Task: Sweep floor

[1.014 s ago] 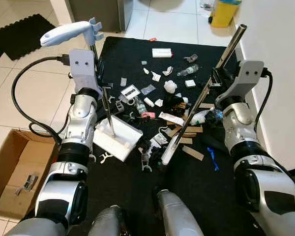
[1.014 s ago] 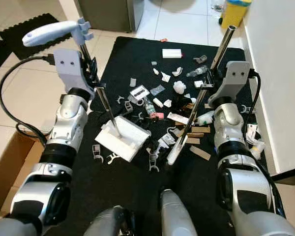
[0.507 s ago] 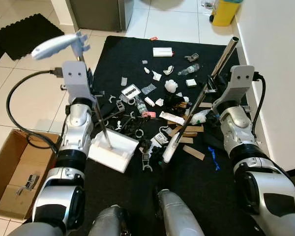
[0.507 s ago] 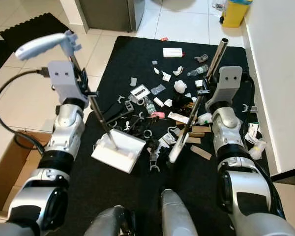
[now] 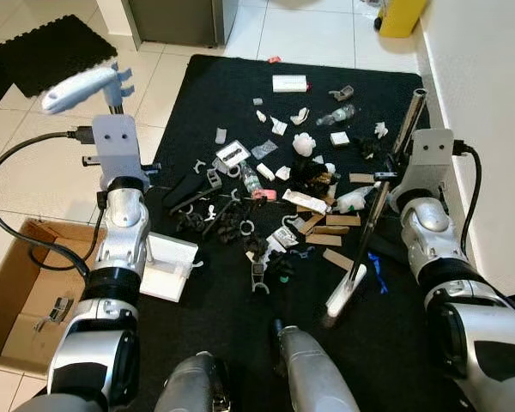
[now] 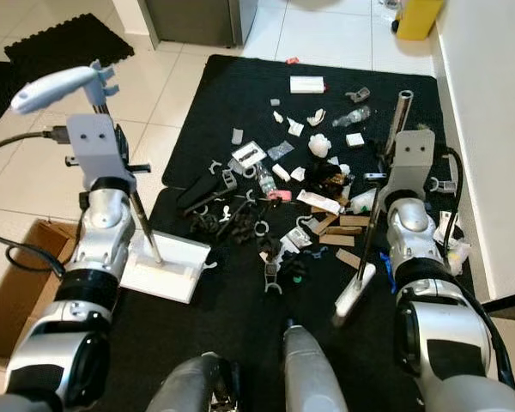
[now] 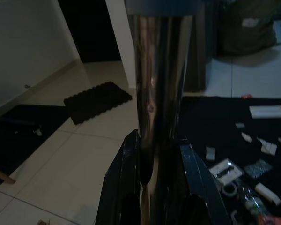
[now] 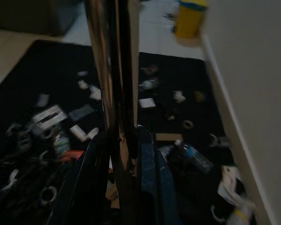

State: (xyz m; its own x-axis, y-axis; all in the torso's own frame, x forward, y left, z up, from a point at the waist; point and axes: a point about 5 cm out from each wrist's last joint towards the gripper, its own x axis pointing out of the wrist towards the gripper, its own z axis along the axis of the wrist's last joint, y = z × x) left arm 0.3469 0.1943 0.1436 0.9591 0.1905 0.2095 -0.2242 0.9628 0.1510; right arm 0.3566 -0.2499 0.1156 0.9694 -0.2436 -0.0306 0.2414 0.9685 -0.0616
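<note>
My left gripper (image 7: pixel 155 152) is shut on the shiny pole (image 7: pixel 161 70) of a white dustpan (image 6: pixel 165 268). The pan lies flat at the left edge of the black mat (image 5: pixel 232 86), and its pale handle (image 5: pixel 77 84) sticks up above my wrist. My right gripper (image 8: pixel 121 140) is shut on the metal broom pole (image 5: pixel 373 219). The white broom head (image 5: pixel 343 296) rests on the mat at the lower right, apart from the litter. Several bits of litter (image 5: pixel 283 184) are strewn over the mat's middle: clips, paper scraps, a small bottle (image 5: pixel 343 114), wooden pieces.
An open cardboard box (image 5: pixel 17 292) stands on the tiles at my left. A white wall (image 5: pixel 489 103) runs close along the right, with a yellow bin (image 5: pixel 402 13) at its far end. A grey cabinet (image 5: pixel 176 13) and a small black mat (image 5: pixel 47 51) lie beyond.
The dustpan has been drawn left and back, from beside the litter to the mat's left edge. The broom head has swung right, away from the pile. The camera has shifted a little.
</note>
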